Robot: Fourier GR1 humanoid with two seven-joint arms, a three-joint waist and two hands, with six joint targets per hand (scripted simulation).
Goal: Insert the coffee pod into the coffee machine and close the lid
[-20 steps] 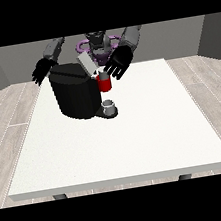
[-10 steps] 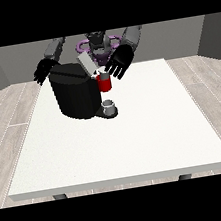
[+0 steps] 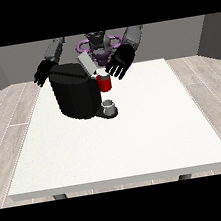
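Your black coffee machine (image 3: pixel 77 95) sits on the white surface (image 3: pixel 137 138), lid (image 3: pixel 86 64) tilted up. A red thing at the machine (image 3: pixel 105 84) hangs above a grey thing (image 3: pixel 109 105) on its base. Robot hand at the view's right (image 3: pixel 119 63): fingers spread apart beside the lid, holding nothing. Robot hand at the view's left (image 3: pixel 42 74): behind the machine, fingers relaxed and apart.

hand at the view's left (image 3: pixel 41 74) partly hidden behind the coffee machine (image 3: pixel 74 95), its fingers spread apart
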